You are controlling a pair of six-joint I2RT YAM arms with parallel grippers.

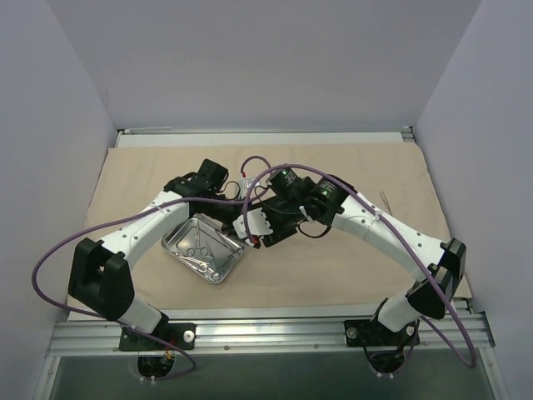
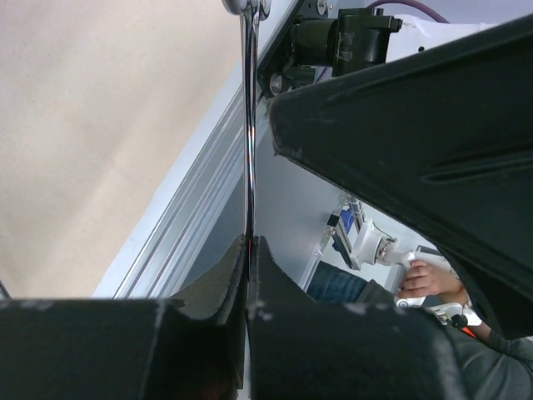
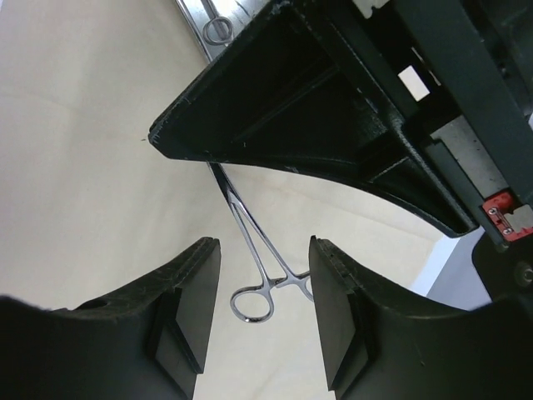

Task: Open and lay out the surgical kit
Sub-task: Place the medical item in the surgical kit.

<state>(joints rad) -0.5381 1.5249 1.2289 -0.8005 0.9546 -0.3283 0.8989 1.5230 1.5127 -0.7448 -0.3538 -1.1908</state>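
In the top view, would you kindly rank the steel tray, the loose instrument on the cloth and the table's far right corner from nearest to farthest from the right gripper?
From the right gripper:
1. the steel tray, just left of it.
2. the loose instrument, well out to the right.
3. the table's far right corner, beyond that instrument.

White arms [image 1: 137, 232] with black joints, black wedge-shaped fingers [image 3: 187, 321] and looping purple cables [image 1: 35, 275]
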